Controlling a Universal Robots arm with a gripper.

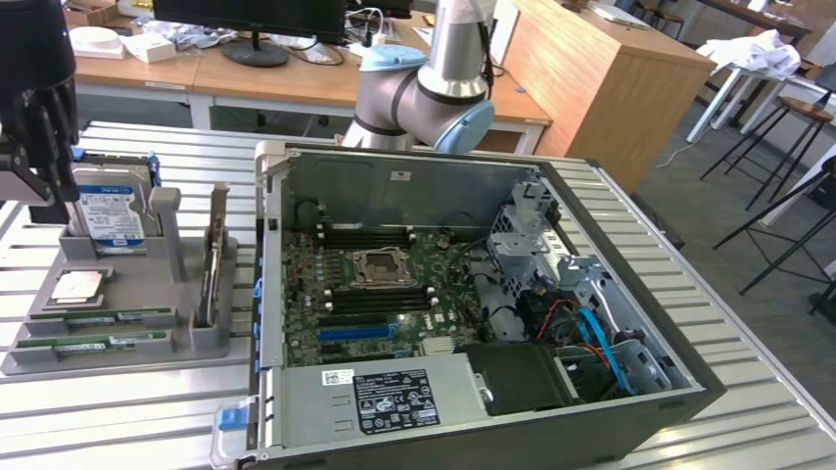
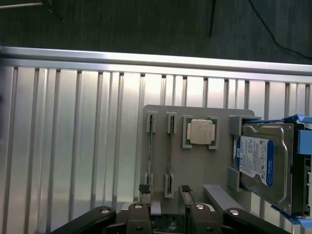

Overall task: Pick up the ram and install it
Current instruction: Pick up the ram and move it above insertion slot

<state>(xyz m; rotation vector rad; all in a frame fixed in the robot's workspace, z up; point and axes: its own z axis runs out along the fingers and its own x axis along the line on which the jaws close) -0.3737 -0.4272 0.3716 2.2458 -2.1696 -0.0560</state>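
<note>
Two ram sticks stand on edge in slots of a grey holder tray [image 1: 131, 357] on the exterior view's left: one ram stick [image 1: 100, 318] [image 2: 169, 155] and a second ram stick [image 1: 92, 342] [image 2: 150, 155] beside it. They are thin green boards. My gripper [image 1: 39, 147] [image 2: 165, 191] hovers above the tray's end, open, with nothing between its fingertips [image 2: 145, 189]. The open computer case [image 1: 627, 343] lies on the table with its motherboard [image 1: 379, 294] exposed and dark memory slots [image 1: 372, 305] around the processor socket.
On the same tray sit a silver processor chip [image 1: 78, 286] [image 2: 201, 131] and an upright hard drive [image 1: 112, 211] [image 2: 261, 163] with a blue label. A card [image 1: 213, 259] stands in the tray. The arm's base [image 1: 425, 93] rises behind the case. The ribbed metal table [image 2: 73, 146] ends at an edge.
</note>
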